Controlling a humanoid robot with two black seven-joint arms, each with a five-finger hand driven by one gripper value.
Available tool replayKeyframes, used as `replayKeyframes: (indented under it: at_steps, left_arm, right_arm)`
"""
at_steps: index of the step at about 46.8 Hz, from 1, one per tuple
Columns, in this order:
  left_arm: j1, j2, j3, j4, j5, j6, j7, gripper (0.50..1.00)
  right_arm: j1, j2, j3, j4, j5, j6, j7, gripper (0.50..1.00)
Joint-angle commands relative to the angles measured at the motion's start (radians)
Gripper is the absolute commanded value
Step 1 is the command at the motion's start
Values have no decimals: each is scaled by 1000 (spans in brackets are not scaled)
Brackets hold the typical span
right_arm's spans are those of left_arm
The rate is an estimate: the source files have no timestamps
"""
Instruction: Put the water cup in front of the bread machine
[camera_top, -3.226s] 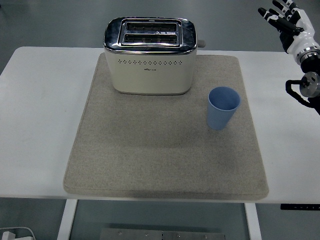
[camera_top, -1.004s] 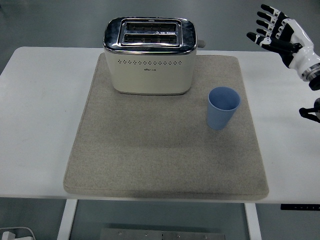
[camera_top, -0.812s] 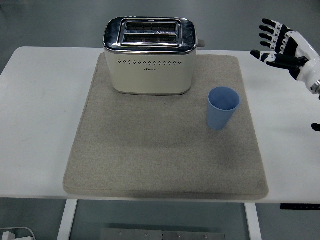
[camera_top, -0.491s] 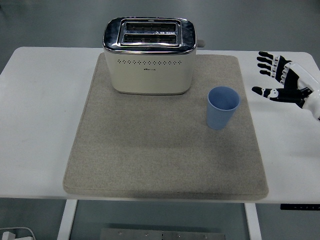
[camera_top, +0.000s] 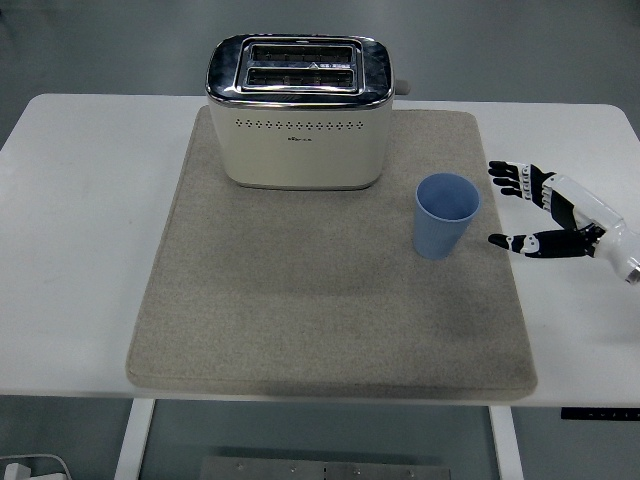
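Upright on the beige felt mat (camera_top: 330, 300) atop the white desk (camera_top: 80, 250): light blue plastic cup (camera_top: 446, 215), right of and nearer than the cream-and-chrome toaster (camera_top: 298, 112). Just right of the cup, not touching: right hand (camera_top: 555, 212), fingers spread, empty.

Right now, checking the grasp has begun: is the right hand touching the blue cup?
Apart. The head view shows beige mat between the open right hand and the blue cup.

Only the right hand (camera_top: 565, 213) is seen: a white-shelled palm and wrist are joined to slim black fingers (camera_top: 507, 179) marked by small white patches.
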Motion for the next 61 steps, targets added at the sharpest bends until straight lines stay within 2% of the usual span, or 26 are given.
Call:
replayKeyframes:
  at_steps: [1,14,21,32,50,56,61]
  left_arm:
    - [0,0,0,0,-1,0,0,1000]
    - [0,0,0,0,-1,0,0,1000]
    - [0,0,0,0,1,0,0,1000]
    - [0,0,0,0,-1,0,0,1000]
    - [0,0,0,0,-1,0,0,1000]
    - [0,0,0,0,-1,0,0,1000]
    - [0,0,0,0,1,0,0,1000]
  right_arm:
    - [-2,5,0,-3,0,-3,-6,924]
    - [4,32,2,-10,13,-6,-9,924]
    - [9,75,3,-43,13,-6,-51,924]
    - [15,111,3,-84,14,-4,-54,924]
    - [15,166,0,-89,14,-6,-66,924]
    - [13,171,2,-93,14,-6,-94,924]
    - [15,187,2,-95,14,-6,-97,924]
